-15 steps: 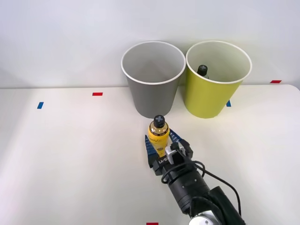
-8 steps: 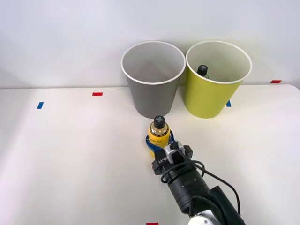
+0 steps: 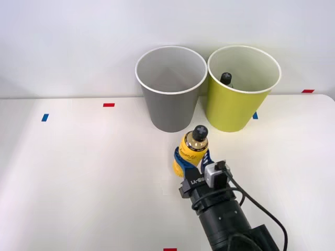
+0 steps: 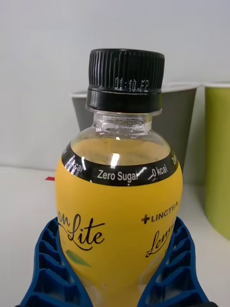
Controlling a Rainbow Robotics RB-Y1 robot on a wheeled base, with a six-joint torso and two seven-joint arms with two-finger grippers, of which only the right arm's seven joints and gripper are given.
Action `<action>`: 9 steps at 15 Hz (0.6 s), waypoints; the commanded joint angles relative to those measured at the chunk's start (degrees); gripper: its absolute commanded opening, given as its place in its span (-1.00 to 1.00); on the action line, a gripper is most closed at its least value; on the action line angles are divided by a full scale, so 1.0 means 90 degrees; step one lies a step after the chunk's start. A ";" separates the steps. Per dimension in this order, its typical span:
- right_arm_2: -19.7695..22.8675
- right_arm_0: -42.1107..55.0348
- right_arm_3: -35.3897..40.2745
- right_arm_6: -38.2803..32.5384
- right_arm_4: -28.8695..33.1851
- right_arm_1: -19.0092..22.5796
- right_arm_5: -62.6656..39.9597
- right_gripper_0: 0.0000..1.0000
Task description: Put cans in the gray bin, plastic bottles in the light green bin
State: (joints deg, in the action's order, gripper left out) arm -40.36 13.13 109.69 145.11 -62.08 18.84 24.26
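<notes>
White table (image 3: 78, 172) against a white wall (image 3: 68, 42). Tape marks: 3 red (image 3: 109, 105) (image 3: 308, 91) (image 3: 169, 249), 2 blue (image 3: 45, 117) (image 3: 255, 115).

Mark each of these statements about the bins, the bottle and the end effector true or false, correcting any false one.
1. The right end effector grips a yellow-labelled plastic bottle. True.
2. That bottle has a white cap. False: the cap is black.
3. The light green bin already holds a bottle. True.
4. The gray bin stands on the robot's right of the green one. False: it stands on the robot's left.
5. The held bottle lies flat on the table. False: it is gripped and tilted.
</notes>
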 commanded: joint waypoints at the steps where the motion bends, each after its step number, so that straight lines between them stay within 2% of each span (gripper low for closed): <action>1: 0.0383 0.0269 0.0918 -0.0098 -0.0573 0.0016 -0.0605 -0.98; 4: 0.0949 0.0221 0.1533 -0.0098 -0.1080 -0.0072 -0.1318 -0.99; 9: 0.2434 -0.0522 0.1787 -0.0264 -0.1344 -0.0834 -0.2636 -1.00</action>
State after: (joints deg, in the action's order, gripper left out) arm -21.25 10.35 125.75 143.40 -73.47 13.29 3.12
